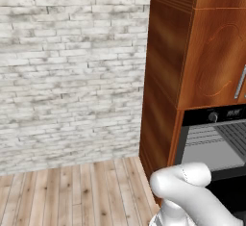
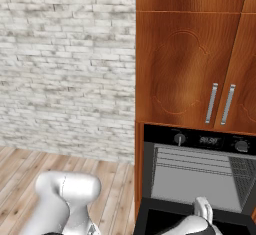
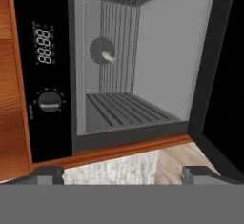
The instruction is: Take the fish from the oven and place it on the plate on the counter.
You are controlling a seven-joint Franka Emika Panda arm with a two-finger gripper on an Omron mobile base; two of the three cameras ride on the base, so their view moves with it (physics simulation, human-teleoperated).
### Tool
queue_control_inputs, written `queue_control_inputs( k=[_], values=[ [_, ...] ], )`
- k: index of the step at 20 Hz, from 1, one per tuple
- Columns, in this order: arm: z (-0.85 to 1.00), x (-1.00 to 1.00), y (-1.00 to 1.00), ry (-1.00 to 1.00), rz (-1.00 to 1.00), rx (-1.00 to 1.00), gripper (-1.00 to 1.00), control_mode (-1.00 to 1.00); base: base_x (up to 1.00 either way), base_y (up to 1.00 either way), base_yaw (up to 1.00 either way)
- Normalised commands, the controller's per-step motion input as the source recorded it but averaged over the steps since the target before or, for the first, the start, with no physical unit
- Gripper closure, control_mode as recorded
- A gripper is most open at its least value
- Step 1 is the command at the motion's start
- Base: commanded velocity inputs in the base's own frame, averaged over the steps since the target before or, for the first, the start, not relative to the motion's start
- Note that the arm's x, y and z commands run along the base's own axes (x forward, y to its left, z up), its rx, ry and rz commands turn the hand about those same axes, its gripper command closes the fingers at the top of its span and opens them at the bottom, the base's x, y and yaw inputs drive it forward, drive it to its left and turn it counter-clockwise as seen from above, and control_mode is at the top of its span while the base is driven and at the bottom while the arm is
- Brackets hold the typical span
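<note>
Before the open oven (image 3: 138,66), the gripper (image 3: 123,173) is hovering wide open, holding nothing.
Rolled sideways, it is facing the wire racks (image 3: 121,106) at twelve o'clock, probably seeking the fish.

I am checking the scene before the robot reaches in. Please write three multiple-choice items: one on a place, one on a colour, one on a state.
1. Where does the oven sit?
A. under wooden cabinet doors
B. beside a window
C. on the floor boards

2. What colour is the wall beside the cabinets?
A. green
B. whitish brick
C. black

3. How is the oven door?
A. shut
B. missing
C. open

Answers: 1 A, the cabinet doors stand right above its control panel; 2 B, pale bricks show in both base views; 3 C, the grey inside and wire racks are exposed.
</note>
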Motion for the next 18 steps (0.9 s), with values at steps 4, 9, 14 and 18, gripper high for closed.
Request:
queue_control_inputs(
  k=[4, 9, 14, 18],
  values=[
    [-0.19, 1.00, 0.01, 0.08, 0.34, 0.00, -1.00, -1.00, 0.00, 0.00, 0.00],
    [-0.30, 0.84, 0.00, 0.09, 0.28, 0.00, -1.00, -1.00, 0.00, 0.00, 0.00],
    [-0.40, 0.64, -0.03, 0.00, 0.18, 0.00, -1.00, -1.00, 0.00, 0.00, 0.00],
    [-0.46, 0.63, -0.03, 0.00, 0.14, 0.01, -1.00, -1.00, 0.00, 0.00, 0.00]
  ],
)
